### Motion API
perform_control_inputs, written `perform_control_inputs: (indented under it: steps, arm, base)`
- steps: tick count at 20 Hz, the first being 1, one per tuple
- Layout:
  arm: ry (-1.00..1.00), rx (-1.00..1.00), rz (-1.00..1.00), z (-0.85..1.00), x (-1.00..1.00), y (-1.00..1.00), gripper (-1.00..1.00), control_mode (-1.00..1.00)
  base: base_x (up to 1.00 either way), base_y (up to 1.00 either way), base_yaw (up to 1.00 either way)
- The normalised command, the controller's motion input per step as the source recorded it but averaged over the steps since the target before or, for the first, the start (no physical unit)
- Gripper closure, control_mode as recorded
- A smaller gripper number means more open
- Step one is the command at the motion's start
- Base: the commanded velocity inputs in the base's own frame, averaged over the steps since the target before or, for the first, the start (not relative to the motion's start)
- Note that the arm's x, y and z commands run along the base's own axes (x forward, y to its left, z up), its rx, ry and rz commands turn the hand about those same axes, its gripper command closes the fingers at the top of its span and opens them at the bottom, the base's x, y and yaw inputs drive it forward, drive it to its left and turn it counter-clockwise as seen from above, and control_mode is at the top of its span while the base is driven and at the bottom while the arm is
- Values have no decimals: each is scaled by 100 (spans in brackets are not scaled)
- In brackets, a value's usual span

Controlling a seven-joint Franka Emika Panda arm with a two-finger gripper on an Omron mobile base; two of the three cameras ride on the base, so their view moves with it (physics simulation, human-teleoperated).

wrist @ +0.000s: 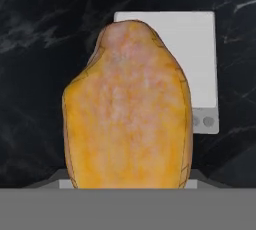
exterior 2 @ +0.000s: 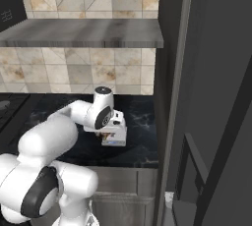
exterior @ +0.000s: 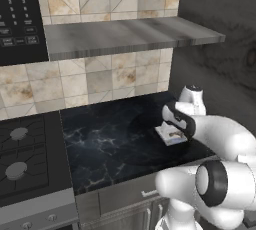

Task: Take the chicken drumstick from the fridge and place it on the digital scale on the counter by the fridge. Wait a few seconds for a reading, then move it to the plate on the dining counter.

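The chicken drumstick [wrist: 127,109], a golden-orange lump, looms large in the hand view, and my gripper [wrist: 127,181] is shut on it, with the finger tips mostly hidden behind the meat. Below it lies the digital scale [wrist: 200,59], a pale square slab with two small buttons, on the black marble counter [exterior: 110,144]. From the base cameras, the hand [exterior: 176,123] hangs low over the scale [exterior: 170,136], and a brownish bit of the drumstick [exterior: 175,134] shows there. The scale [exterior 2: 114,140] sits near the counter's front edge, close to the dark fridge [exterior 2: 211,72]. The plate and dining counter are out of view.
A gas stove [exterior: 20,154] adjoins the counter on the left, with a black microwave [exterior: 17,14] above it. A grey shelf [exterior: 125,34] juts out over the counter under the tiled backsplash. The fridge wall bounds the counter on the right.
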Motion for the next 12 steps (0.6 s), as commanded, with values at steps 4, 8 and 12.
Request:
perform_control_inputs:
  steps: [4, 8, 12]
  arm:
    - [-1, 0, 0, 100, -84, 0, 100, -100]
    - [0, 0, 0, 81, -77, 0, 100, -100]
    - [0, 0, 0, 47, -94, 0, 100, -100]
  base:
    - [0, 0, 0]
    - [0, 0, 0]
    - [0, 0, 0]
